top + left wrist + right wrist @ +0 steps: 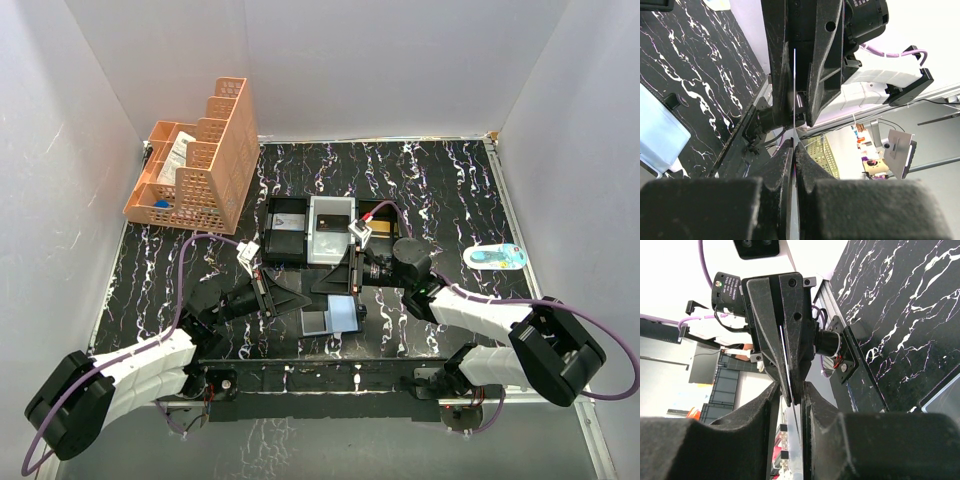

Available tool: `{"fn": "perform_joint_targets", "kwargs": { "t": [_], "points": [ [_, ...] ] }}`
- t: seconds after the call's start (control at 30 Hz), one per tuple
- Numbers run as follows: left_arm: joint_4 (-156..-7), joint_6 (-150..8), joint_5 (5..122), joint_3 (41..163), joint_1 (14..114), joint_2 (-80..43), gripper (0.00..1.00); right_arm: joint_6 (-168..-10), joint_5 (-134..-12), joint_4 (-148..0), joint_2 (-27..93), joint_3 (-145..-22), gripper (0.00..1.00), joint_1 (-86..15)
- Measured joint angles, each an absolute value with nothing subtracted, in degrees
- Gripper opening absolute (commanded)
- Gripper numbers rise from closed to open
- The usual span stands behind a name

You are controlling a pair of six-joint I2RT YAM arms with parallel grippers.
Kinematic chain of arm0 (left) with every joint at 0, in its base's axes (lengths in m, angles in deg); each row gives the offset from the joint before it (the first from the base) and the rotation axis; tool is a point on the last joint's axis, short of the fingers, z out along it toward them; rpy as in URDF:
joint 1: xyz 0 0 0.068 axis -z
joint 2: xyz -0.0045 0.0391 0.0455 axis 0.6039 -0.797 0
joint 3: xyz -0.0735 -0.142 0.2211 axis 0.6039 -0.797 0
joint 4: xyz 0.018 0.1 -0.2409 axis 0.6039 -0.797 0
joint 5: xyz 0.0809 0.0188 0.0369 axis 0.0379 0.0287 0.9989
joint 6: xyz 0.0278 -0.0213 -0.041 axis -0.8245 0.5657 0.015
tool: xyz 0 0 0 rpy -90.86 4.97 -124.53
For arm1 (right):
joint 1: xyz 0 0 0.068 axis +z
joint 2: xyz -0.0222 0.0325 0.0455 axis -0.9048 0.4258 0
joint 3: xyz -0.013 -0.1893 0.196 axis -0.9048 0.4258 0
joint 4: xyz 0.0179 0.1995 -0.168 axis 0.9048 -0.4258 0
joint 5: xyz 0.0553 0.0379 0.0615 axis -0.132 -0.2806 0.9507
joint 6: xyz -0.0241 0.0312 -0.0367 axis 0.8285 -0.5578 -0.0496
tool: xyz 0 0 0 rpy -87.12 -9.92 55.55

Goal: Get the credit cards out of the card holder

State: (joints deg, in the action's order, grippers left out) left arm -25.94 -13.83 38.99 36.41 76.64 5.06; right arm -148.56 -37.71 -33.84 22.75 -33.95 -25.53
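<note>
The grey-blue card holder lies open on the table just below both grippers; the left wrist view shows it as a pale blue panel. Above it, a thin credit card is seen edge-on in both wrist views. My left gripper is shut on it from the left. Facing it tip to tip, my right gripper has its jaws slightly apart around the card. A gap shows beside the card.
A black-and-white three-compartment tray sits behind the grippers, with something white and gold at its right end. An orange mesh organiser stands at the back left. A blue-and-white object lies at the right. White walls enclose the table.
</note>
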Motion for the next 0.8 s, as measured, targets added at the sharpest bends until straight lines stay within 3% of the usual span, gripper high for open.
{"fn": "perform_joint_targets", "kwargs": {
  "t": [0.33, 0.6, 0.8],
  "points": [
    [-25.2, -13.5, 39.0, 36.4, 76.6, 4.8, 0.0, -148.7, -37.5, -32.9, 23.0, -33.9, 0.11, -25.4],
    [-24.6, -13.2, 39.0, 36.4, 76.6, 4.8, 0.0, -148.8, -37.5, -32.8, 23.0, -33.9, 0.21, -25.3],
    [-24.2, -13.1, 39.0, 36.4, 76.6, 4.8, 0.0, -148.8, -37.6, -32.8, 23.0, -33.9, 0.18, -25.1]
  ]
}}
